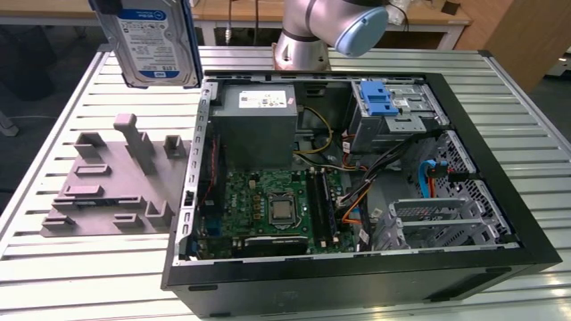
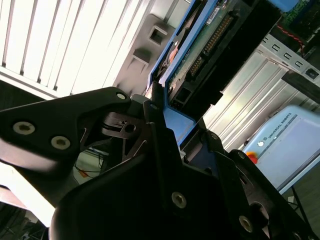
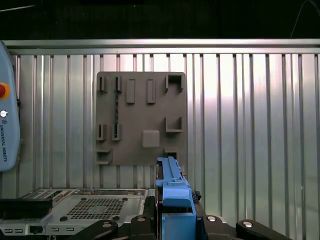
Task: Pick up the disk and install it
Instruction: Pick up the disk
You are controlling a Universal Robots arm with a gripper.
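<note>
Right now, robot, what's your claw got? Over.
Claw shut on the disk. Disk up in the air near the grey fixture, outside the computer case. Loose cables inside the case.

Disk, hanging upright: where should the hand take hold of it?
Grip the disk at its upper end, on the blue carrier, from above: it hangs upright, label facing out, and the hand is shut there.

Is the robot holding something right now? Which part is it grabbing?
Yes. The end effector clamps the disk by one edge of its blue carrier, with the disk lifted clear of the table.
</note>
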